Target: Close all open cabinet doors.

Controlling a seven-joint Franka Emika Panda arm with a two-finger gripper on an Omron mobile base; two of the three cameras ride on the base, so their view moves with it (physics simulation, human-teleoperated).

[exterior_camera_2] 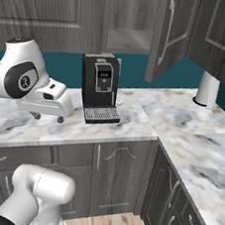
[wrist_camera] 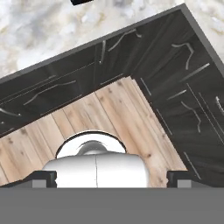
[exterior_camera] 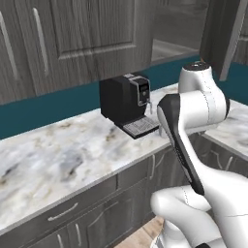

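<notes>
Closed cabinet doors: dark grey wood-grain wall panels with slim vertical silver handles, hanging above the left stretch of the worktop.

Gripper: white hand held in the air in front of the worktop, left of the coffee machine, two short dark tips pointing down, well above worktop height. In the hand view the finger tips sit at the far bottom corners, well apart, so the jaws are spread wide and hold nothing.

Worktop: grey-white marble, L-shaped, turning a corner on the right, teal wall behind it.

Coffee machine: black box with a small display and a drip grille at its foot, standing at the back of the worktop against the teal wall.

Open cabinet door: swung out toward the room above and to the right of the coffee machine, silver bar handle on its face, the pale cabinet interior exposed beside it.

Paper towel roll: white cylinder, upright near the corner at right.

Base cabinets: dark doors and drawer fronts under the worktop, wooden floor below.
</notes>
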